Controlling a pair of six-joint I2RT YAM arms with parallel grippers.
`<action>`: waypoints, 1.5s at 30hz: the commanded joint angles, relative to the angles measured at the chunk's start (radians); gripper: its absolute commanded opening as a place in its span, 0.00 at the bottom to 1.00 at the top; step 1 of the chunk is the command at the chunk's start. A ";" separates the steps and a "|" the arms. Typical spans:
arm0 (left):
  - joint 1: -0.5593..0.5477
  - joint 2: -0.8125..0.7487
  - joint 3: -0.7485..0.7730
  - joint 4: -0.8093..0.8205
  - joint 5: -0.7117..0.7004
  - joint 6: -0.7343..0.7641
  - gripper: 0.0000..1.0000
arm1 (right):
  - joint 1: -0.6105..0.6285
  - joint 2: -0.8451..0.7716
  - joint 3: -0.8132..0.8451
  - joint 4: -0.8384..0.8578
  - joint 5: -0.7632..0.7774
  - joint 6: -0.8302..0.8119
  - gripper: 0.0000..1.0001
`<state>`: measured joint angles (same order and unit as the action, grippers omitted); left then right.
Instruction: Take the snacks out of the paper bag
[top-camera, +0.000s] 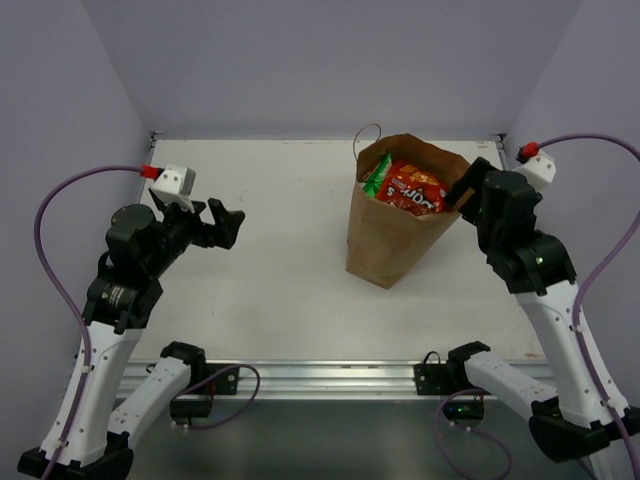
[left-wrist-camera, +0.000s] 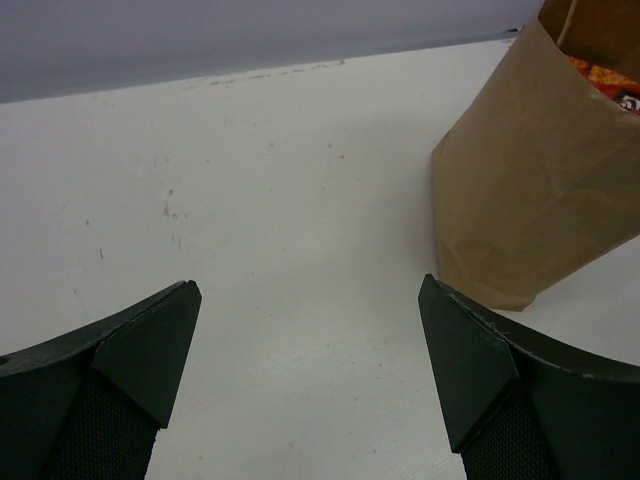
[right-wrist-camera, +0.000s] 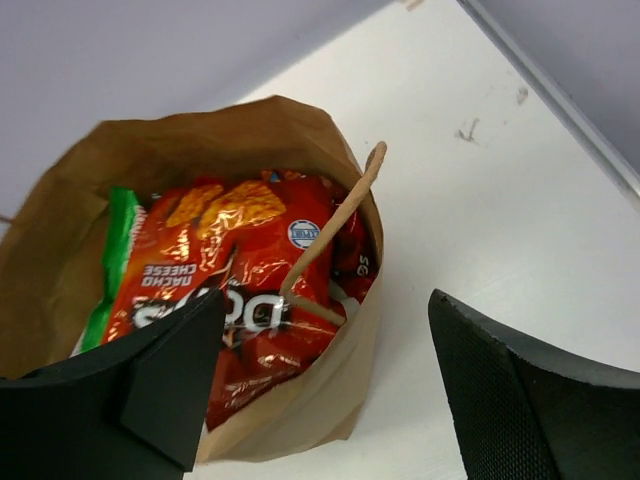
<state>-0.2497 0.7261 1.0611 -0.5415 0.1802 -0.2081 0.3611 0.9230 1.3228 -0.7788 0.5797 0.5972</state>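
Snacks (top-camera: 413, 187) sit packed in the paper bag (top-camera: 385, 245) toward the counter's (top-camera: 280, 300) far right corner, where the wide-open, empty right claw (top-camera: 462, 192) could snag the handle (right-wrist-camera: 335, 225) and topple it; the left claw (top-camera: 225, 222) gapes empty.

Tall brown kraft paper bag (left-wrist-camera: 530, 200): top was cut off by the left wrist view's edge
Shiny red nacho-cheese chip packet (right-wrist-camera: 240, 240): lower part sat hidden
Green-white packet (right-wrist-camera: 118, 240): only an edge showed
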 joint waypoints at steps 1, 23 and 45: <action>-0.005 0.006 0.030 -0.011 0.027 -0.005 1.00 | -0.062 0.080 -0.014 -0.016 -0.032 0.127 0.84; -0.005 0.019 0.037 -0.041 0.039 0.006 1.00 | -0.108 0.148 -0.093 0.055 -0.054 0.132 0.23; -0.005 0.113 0.166 -0.068 0.117 0.029 1.00 | -0.108 0.376 0.227 0.406 -0.705 -0.706 0.00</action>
<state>-0.2497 0.8204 1.1706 -0.6228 0.2298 -0.1905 0.2493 1.3354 1.4517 -0.5888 0.0380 0.0334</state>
